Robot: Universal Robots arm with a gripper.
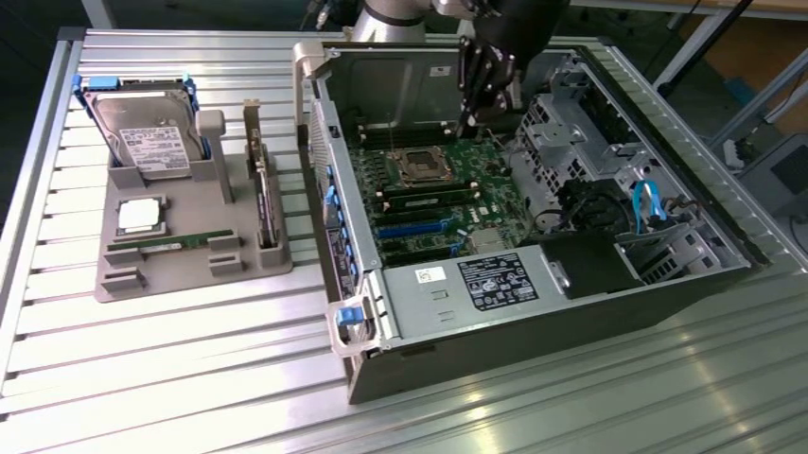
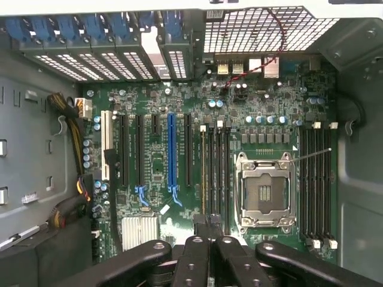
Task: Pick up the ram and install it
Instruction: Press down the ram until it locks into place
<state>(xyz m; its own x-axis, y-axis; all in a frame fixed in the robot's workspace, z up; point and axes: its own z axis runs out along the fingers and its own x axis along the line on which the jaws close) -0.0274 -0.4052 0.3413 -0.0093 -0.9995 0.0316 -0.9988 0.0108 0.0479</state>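
A: Is the ram (image 1: 168, 243), that long thin green circuit-board stick, installed yet?
B: No, it lies in the grey holder tray (image 1: 127, 284) at left; the black gripper (image 1: 486, 85) hovers shut and empty over the open computer case (image 1: 657, 284)

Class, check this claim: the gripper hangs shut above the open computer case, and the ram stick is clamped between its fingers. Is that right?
Not quite. The gripper is shut above the computer case, but it holds nothing. In the exterior view the ram lies in the grey holder tray beside the case.
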